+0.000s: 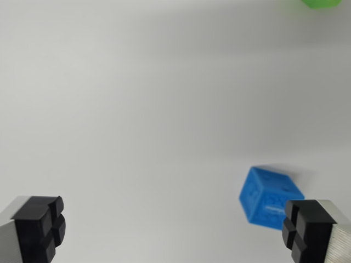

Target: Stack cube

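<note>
1. Two cubes show in my wrist view, both resting on a plain white surface (137,109).
2. My pincer (173,230) is spread wide, with nothing between its black pads (41,227); one pad sits at the near left corner, the other at the near right.
3. The blue cube (267,195) lies near, toward the wrist view's right, turned so one corner faces me, with raised patterns on its faces.
4. That blue cube sits just beside my right-hand pad, partly behind it, inside the span of my spread fingers but far off centre.
5. The green cube (321,3) is far off at the top right edge, mostly cut off by the frame, well apart from the blue one.
</note>
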`<state>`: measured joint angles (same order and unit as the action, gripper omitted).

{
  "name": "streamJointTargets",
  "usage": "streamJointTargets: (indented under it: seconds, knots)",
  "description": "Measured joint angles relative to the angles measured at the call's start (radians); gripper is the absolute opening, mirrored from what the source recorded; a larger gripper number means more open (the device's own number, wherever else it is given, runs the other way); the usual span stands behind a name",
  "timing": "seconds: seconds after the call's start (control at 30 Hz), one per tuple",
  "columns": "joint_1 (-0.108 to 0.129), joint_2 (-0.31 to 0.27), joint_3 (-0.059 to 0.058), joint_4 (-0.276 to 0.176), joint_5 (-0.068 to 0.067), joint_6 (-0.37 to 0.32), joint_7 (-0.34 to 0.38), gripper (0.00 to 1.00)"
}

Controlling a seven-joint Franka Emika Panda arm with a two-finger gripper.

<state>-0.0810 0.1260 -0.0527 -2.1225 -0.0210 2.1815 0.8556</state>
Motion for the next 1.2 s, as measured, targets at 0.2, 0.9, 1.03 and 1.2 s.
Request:
streamJointTargets:
  seconds: [0.2,0.9,1.03,1.2]
  knots:
    - [-0.005,-0.011,-0.009,-0.046,0.0,0.039,0.0,1.0]
    - [-0.037,-0.043,-0.04,-0.221,0.003,0.198,0.0,1.0]
    - [-0.044,-0.045,-0.046,-0.252,0.005,0.231,-0.001,1.0]
    - [-0.055,-0.046,-0.056,-0.296,0.008,0.278,-0.004,1.0]
